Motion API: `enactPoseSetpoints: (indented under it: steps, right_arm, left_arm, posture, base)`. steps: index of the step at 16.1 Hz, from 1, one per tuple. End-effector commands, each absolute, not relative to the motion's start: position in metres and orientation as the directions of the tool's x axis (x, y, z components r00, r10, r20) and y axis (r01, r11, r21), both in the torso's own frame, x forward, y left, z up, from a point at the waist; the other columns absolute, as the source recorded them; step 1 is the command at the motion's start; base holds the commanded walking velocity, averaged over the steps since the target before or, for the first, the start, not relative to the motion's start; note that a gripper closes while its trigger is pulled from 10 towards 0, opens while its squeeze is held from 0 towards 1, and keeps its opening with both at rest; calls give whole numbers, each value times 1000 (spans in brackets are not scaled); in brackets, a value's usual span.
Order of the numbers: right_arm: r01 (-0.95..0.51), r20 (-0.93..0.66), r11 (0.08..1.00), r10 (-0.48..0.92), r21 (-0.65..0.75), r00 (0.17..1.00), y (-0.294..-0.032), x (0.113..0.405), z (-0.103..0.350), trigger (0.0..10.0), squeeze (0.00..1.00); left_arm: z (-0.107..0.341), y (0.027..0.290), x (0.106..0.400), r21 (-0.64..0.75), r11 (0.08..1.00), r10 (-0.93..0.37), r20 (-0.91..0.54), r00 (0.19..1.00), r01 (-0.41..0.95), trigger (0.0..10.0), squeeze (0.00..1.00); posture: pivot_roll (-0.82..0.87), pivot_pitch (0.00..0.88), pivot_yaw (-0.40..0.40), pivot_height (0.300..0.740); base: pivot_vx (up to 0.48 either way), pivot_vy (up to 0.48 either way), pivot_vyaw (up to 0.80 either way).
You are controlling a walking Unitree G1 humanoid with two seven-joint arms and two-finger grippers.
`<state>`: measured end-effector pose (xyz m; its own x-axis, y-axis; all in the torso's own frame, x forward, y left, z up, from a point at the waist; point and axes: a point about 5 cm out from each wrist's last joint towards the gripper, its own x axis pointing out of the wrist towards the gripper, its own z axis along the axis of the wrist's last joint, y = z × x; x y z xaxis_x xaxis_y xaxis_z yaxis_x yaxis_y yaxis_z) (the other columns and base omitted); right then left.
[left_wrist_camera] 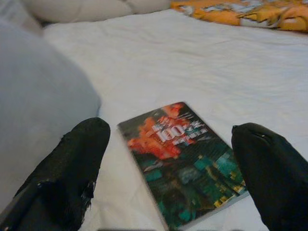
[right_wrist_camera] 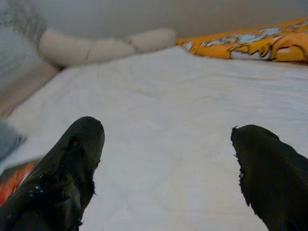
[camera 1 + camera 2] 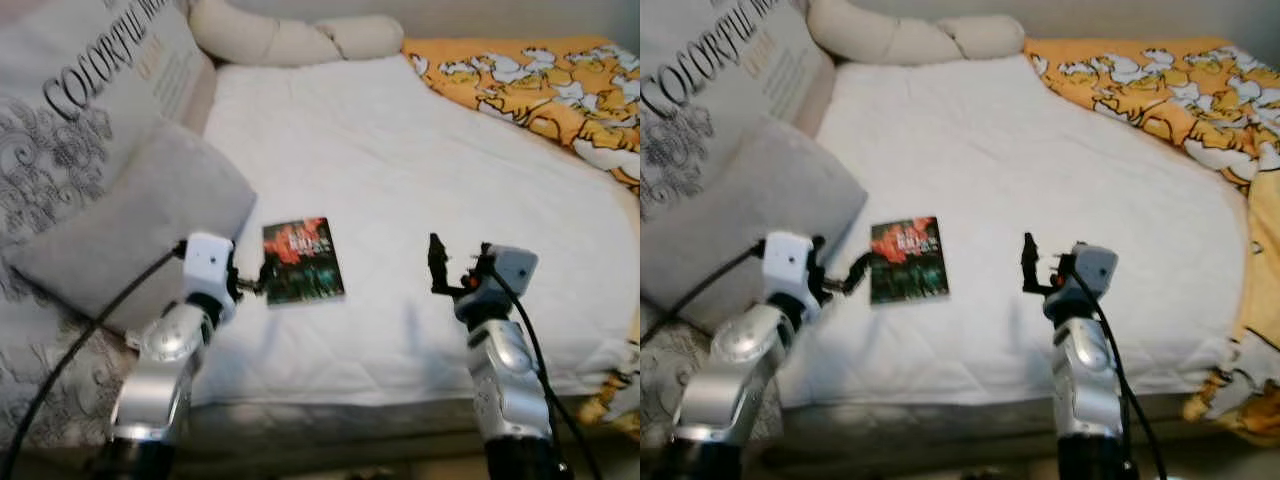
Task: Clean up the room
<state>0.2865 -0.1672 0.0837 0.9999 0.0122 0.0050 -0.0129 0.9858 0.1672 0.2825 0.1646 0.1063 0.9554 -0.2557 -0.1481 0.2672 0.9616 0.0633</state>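
A small book (image 3: pixel 302 262) with a dark red and green cover lies flat on the white bed sheet (image 3: pixel 430 160), close to the bed's front edge. My left gripper (image 3: pixel 252 280) hovers just left of the book and points at it. In the left wrist view its fingers (image 1: pixel 82 159) stand wide apart, open, with the book (image 1: pixel 185 161) lying ahead between them, untouched. My right gripper (image 3: pixel 437 264) is raised over bare sheet to the right of the book, open and holding nothing (image 2: pixel 166 130).
A grey pillow (image 3: pixel 150 225) lies just left of the book, against a large printed pillow (image 3: pixel 80 100). A cream knotted cushion (image 3: pixel 290 35) sits at the head of the bed. An orange patterned blanket (image 3: pixel 540 80) covers the far right.
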Motion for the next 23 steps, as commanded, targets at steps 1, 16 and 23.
enactPoseSetpoints:
  steps: [1, 16, 23]
  right_arm:
    - [-47, 18, 990, 45, 130, 999, -159, 288, 89, 10000, 1000]
    - [-70, -54, 995, 74, 71, 996, -158, 298, 91, 10000, 1000]
    - [-70, -110, 997, 74, 42, 991, -163, 294, 82, 10000, 1000]
  left_arm:
    - [106, 171, 283, 85, 968, -223, -150, 963, 237, 10000, 0]
    - [96, 174, 296, 79, 978, -181, -148, 972, 194, 10000, 0]
    - [93, 173, 293, 112, 973, -185, -156, 970, 203, 10000, 0]
  posture:
    - [44, 0, 24, 740]
    - [-3, 0, 34, 740]
    - [22, 0, 29, 740]
  base:
    - [0, -439, 0]
    - [0, -435, 0]
    - [0, -395, 0]
